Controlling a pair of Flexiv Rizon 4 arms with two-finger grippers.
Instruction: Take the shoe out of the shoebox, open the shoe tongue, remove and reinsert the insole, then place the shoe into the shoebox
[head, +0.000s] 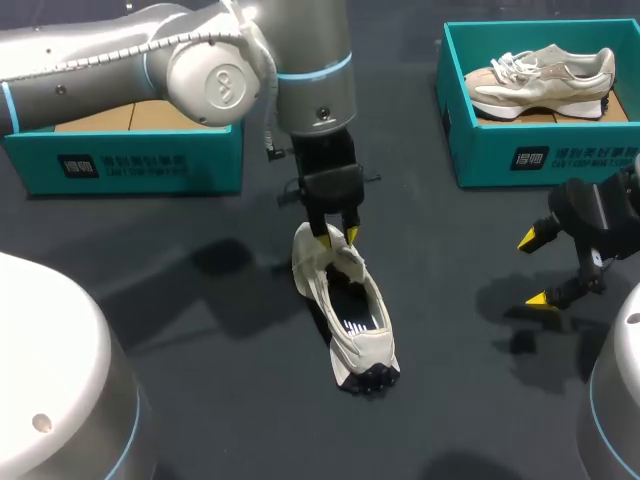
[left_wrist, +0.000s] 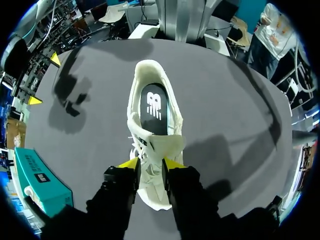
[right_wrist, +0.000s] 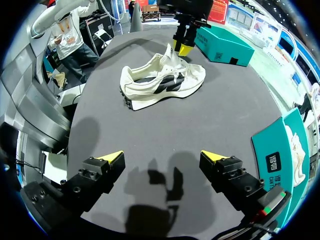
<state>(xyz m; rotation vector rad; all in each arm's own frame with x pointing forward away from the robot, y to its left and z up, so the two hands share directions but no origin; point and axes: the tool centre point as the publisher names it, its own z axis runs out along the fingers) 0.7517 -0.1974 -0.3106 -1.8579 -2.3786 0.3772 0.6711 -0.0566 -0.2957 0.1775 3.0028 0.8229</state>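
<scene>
A cream sneaker (head: 350, 310) lies on the dark table mid-scene, heel toward me. Its black insole (left_wrist: 154, 102) with a white logo shows inside. My left gripper (head: 337, 236) comes down on the toe end, and its yellow fingertips (left_wrist: 131, 162) pinch the raised tongue (left_wrist: 150, 145) from both sides. The right wrist view shows the same sneaker (right_wrist: 162, 80) on the far side of the table with the left gripper (right_wrist: 183, 47) at its tongue. My right gripper (head: 532, 268) hangs wide open over bare table at the right, well clear of the sneaker. A teal shoebox (head: 130, 160) sits at the back left, partly hidden by my left arm.
A second teal shoebox (head: 540, 150) at the back right holds a beige sneaker (head: 540, 80). In the right wrist view my right gripper (right_wrist: 162, 157) has only its own shadow under it, and that box's corner (right_wrist: 285, 155) is close beside it.
</scene>
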